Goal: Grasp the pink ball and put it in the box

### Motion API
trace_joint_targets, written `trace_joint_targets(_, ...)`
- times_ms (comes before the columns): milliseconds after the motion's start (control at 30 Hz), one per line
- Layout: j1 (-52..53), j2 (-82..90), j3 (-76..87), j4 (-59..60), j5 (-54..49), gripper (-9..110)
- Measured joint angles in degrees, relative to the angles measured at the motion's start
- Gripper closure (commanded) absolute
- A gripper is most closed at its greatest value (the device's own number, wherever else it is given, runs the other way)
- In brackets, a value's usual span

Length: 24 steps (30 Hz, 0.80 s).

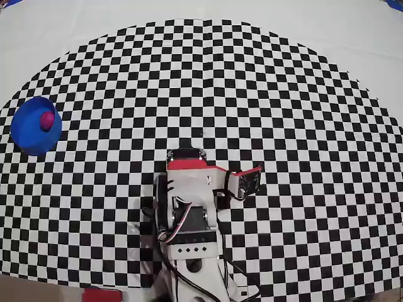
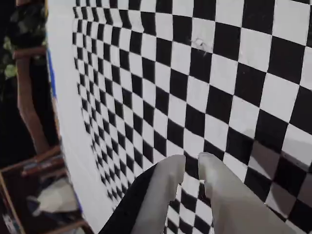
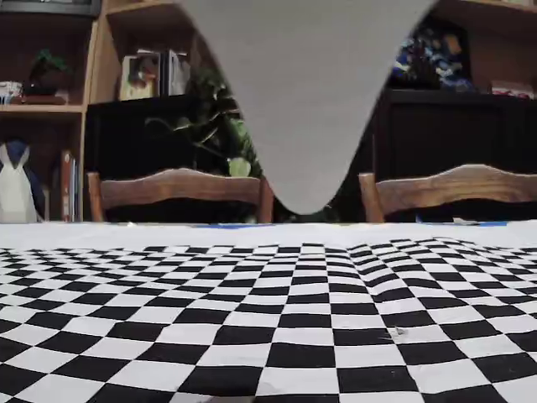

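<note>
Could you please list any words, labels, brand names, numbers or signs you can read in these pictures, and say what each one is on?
No text can be read in any view.
The books on the shelf in the fixed view show covers, but any print is too blurred to read.
The small circuit board on the arm in the overhead view is too small to show any marking.
The blue box, the pink ball and the checkered cloth carry no lettering.
</note>
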Motion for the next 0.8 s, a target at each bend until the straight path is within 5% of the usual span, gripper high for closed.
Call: trace_joint_targets(800,0.53,0.18,0.00,1.41,0.09,101)
